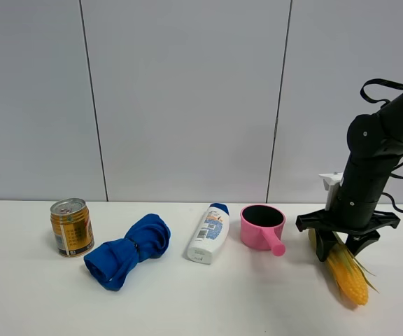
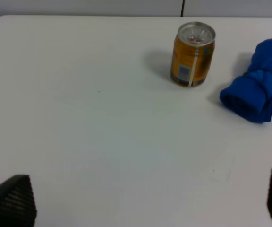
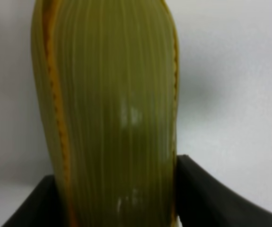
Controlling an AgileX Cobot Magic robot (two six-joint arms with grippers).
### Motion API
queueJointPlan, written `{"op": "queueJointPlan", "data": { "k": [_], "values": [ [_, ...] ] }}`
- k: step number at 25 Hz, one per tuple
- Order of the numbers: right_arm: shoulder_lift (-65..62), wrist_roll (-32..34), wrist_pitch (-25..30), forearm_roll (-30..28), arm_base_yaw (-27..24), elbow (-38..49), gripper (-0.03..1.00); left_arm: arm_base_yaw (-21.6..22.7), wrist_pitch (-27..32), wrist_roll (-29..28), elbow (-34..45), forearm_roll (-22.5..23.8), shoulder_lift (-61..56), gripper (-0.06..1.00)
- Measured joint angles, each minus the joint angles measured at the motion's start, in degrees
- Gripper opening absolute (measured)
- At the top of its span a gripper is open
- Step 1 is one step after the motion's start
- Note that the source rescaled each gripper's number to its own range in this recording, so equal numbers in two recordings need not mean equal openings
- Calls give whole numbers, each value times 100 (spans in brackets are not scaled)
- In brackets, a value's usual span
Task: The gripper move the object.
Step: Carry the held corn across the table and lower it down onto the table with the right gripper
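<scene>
The ear of corn (image 1: 348, 276) lies on the white table at the far right, with its yellow kernel end toward the front. My right gripper (image 1: 340, 248) is down over its husk end. In the right wrist view the green-yellow husk (image 3: 112, 118) fills the frame, and a black finger (image 3: 211, 194) presses against each side of it. My left gripper (image 2: 140, 203) is open and empty. Its two fingertips (image 2: 11, 201) sit far apart above bare table. It does not show in the exterior high view.
From left to right on the table stand a gold can (image 1: 71, 227), a rolled blue cloth (image 1: 128, 250), a lying white shampoo bottle (image 1: 210, 233) and a pink cup with a handle (image 1: 263, 227). The cup is just left of the corn. A grey wall stands behind.
</scene>
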Motion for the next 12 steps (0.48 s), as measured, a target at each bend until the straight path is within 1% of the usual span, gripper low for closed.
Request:
{"op": "queueJointPlan", "data": {
  "k": [3,5,8,9,11,12],
  "values": [
    [0,-56,8,-47,13,0,0,0,0,0,0,0,0,100],
    [-107,-297,107,-63,64,0,0,0,0,0,0,0,0,100],
    [-595,-752,390,-68,293,-26,0,0,0,0,0,0,0,100],
    [-835,-934,546,-68,391,-107,0,0,0,0,0,0,0,100],
    [-1266,-1642,1130,-18,691,-450,0,0,0,0,0,0,0,100],
    [-1475,-2249,1538,46,881,-699,0,0,0,0,0,0,0,100]
  ]
}}
